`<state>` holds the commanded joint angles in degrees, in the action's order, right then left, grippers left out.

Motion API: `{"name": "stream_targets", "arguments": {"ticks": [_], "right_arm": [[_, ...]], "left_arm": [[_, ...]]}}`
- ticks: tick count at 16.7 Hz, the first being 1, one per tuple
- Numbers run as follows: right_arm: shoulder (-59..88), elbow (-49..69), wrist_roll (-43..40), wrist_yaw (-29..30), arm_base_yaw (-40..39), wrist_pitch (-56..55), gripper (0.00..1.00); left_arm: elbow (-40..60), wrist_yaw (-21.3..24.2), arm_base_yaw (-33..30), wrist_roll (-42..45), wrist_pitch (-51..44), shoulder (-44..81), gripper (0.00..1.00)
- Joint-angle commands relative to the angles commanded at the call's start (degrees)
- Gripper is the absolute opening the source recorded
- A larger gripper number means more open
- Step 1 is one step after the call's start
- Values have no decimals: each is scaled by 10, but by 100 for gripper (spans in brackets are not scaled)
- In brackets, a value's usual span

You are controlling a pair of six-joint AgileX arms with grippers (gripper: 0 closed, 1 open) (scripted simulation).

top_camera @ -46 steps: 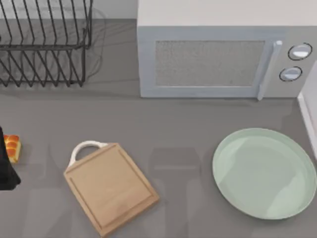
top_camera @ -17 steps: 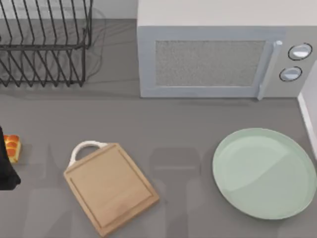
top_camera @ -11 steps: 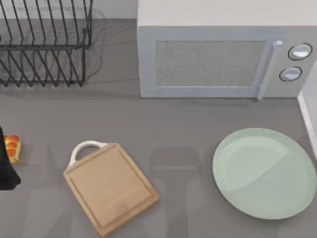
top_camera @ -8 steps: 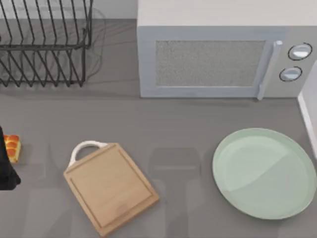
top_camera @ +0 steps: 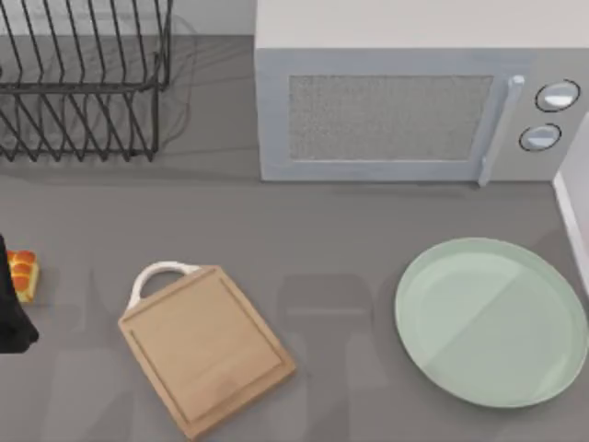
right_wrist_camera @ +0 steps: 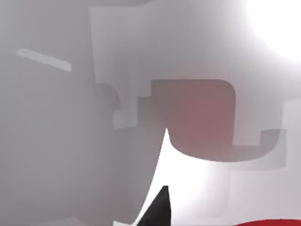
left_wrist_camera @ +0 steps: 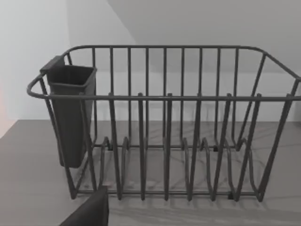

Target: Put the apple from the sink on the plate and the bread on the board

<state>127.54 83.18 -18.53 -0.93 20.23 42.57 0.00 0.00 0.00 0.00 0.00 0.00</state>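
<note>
The bread (top_camera: 23, 274) lies at the table's far left edge, partly covered by the black end of my left arm (top_camera: 11, 313). The wooden board (top_camera: 204, 348) with its white loop handle lies left of centre, with nothing on it. The mint-green plate (top_camera: 492, 322) sits bare at the right. In the right wrist view, a red sliver of the apple (right_wrist_camera: 270, 222) shows at the lower edge. A dark tip of my right gripper (right_wrist_camera: 157, 207) is close beside it, against a pale glossy wall (right_wrist_camera: 70, 141) that carries a blurred red reflection.
A black wire dish rack (top_camera: 83, 83) stands at the back left; the left wrist view faces the dish rack (left_wrist_camera: 164, 132) and its dark cutlery cup (left_wrist_camera: 70, 113). A grey microwave (top_camera: 414, 101) fills the back. A white rim (top_camera: 572, 198) runs along the right edge.
The sheen across the plate has shifted slightly. Bread, board, plate and the left arm have stayed where they were.
</note>
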Motion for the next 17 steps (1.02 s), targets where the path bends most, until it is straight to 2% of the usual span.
{"name": "stream_targets", "arguments": {"ticks": [4,11,17], "right_arm": [[-52,32,-1,-1,0,83,0],[-63,37,5,0,-4,93,0],[-133,9,96,7,-87,148,0]], "left_arm": [[0,0,0,0,0,0,100],[0,0,0,0,0,0,100],[0,0,0,0,0,0,100]]}}
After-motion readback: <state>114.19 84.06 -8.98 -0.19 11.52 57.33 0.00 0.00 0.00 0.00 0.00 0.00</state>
